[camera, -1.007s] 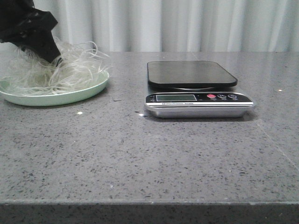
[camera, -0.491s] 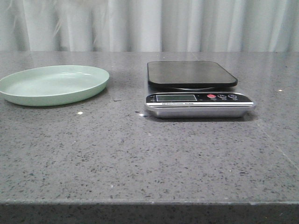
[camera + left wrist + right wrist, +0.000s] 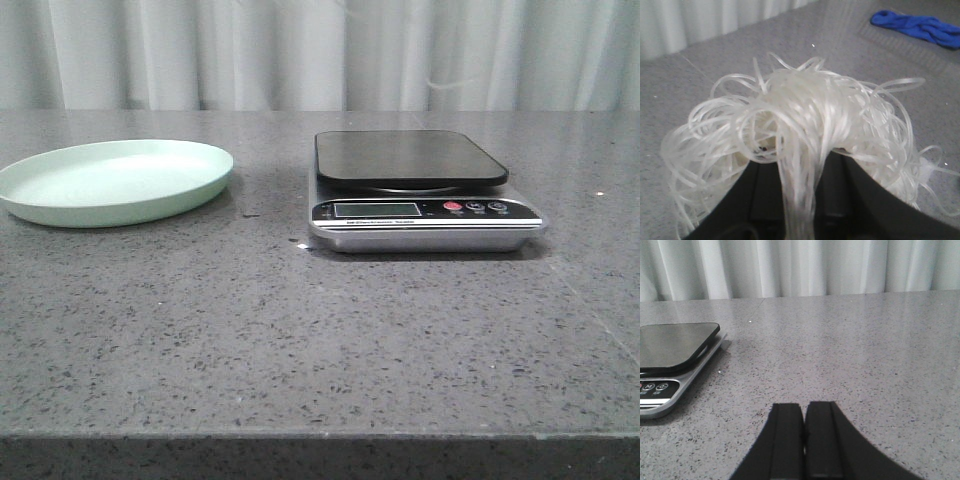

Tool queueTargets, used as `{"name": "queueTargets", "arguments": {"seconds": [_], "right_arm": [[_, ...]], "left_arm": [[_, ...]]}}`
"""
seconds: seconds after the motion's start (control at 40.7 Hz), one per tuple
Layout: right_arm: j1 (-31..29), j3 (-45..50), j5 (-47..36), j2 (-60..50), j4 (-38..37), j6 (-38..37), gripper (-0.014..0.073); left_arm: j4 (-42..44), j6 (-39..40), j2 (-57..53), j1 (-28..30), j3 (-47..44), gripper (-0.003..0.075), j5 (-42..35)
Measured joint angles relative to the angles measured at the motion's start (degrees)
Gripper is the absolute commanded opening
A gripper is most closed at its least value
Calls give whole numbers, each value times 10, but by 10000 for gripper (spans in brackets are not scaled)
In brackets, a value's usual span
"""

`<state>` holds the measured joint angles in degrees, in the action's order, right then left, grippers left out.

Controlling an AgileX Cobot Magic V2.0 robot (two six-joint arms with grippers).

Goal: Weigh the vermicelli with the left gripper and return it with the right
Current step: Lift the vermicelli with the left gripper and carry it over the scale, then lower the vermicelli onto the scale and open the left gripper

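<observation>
Low front view facing curtain, right wrist view sharing scale [image 3: 420, 190]

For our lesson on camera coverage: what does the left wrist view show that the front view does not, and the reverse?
Only the left wrist view shows the tangle of thin translucent whitish vermicelli clamped in the left gripper, plus a crumpled blue cloth. Only the front view shows the pale green round plate, with nothing on it, and the silver kitchen scale with a black platform. Both show the grey speckled tabletop and white curtain.
</observation>
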<state>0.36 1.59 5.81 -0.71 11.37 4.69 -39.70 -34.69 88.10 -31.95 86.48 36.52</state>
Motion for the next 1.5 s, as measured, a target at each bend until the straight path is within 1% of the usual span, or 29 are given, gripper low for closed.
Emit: {"name": "queueTargets", "arguments": {"seconds": [0.172, 0.368, 0.638, 1.007, 1.08, 1.129, 1.154, 1.203, 1.277, 1.35, 1.4, 1.498], "right_arm": [[0, 0, 0, 0, 0, 0, 151], [0, 0, 0, 0, 0, 0, 151], [0, 0, 0, 0, 0, 0, 151], [0, 0, 0, 0, 0, 0, 151], [0, 0, 0, 0, 0, 0, 151], [0, 0, 0, 0, 0, 0, 151], [0, 0, 0, 0, 0, 0, 151], [0, 0, 0, 0, 0, 0, 151], [0, 0, 0, 0, 0, 0, 151], [0, 0, 0, 0, 0, 0, 151], [0, 0, 0, 0, 0, 0, 151], [0, 0, 0, 0, 0, 0, 151]], "left_arm": [[0, 0, 60, -37, 0, 136, -42], [0, 0, 120, -45, 0, 136, -76], [-2, 0, 171, -45, 1, 136, -87], [-4, 0, 176, -45, 5, 143, -80], [-4, 0, 176, -45, 5, 188, -74], [-4, 0, 176, -45, 5, 252, -71], [-4, 0, 176, -45, 6, 271, -69], [-4, 0, 176, -45, 6, 352, -66], [-4, 0, 176, -45, 6, 452, -58], [-2, 0, 176, -45, 6, 518, -51], [2, 0, 175, -45, 6, 533, -47], [8, 0, 167, -45, 6, 533, -33]]}}
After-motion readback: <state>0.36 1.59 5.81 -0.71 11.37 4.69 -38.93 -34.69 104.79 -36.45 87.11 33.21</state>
